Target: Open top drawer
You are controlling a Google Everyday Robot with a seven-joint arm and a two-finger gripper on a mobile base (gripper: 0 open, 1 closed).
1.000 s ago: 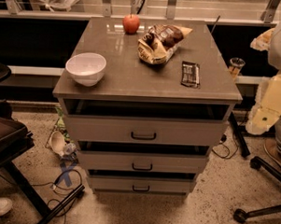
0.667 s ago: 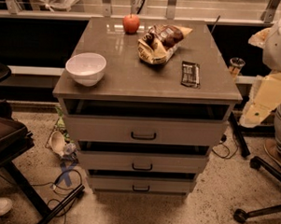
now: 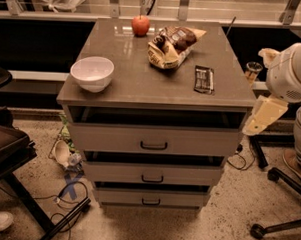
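Since a second ago the gripper (image 3: pixel 260 117) has come leftward and slightly down. It now hangs just beside the cabinet's (image 3: pixel 66 96) right front corner, a little higher than the cabinet top. Nothing else has shifted.

Top drawer: uppermost of three, directly under the cabinet top, and standing slightly out, with a dark gap showing above its front. Its dark bar handle (image 3: pixel 154 145) sits at the centre of the front, untouched and well apart from the gripper.

Gripper: cream-coloured, angled down and to the left at the end of the arm (image 3: pixel 292 73). It is open, and nothing is seen in its hold.

The two lower drawers (image 3: pixel 153 173) sit stepped below.

Cabinet top:
- a white bowl (image 3: pixel 92 73) at the left front
- an apple (image 3: pixel 140 25) at the rear
- a snack bag (image 3: pixel 171 45) near the middle
- a dark wrapped bar (image 3: pixel 204 78) to the right

Cables (image 3: pixel 61 208) lie on the floor to the left, and a chair base (image 3: pixel 278 227) stands to the right.
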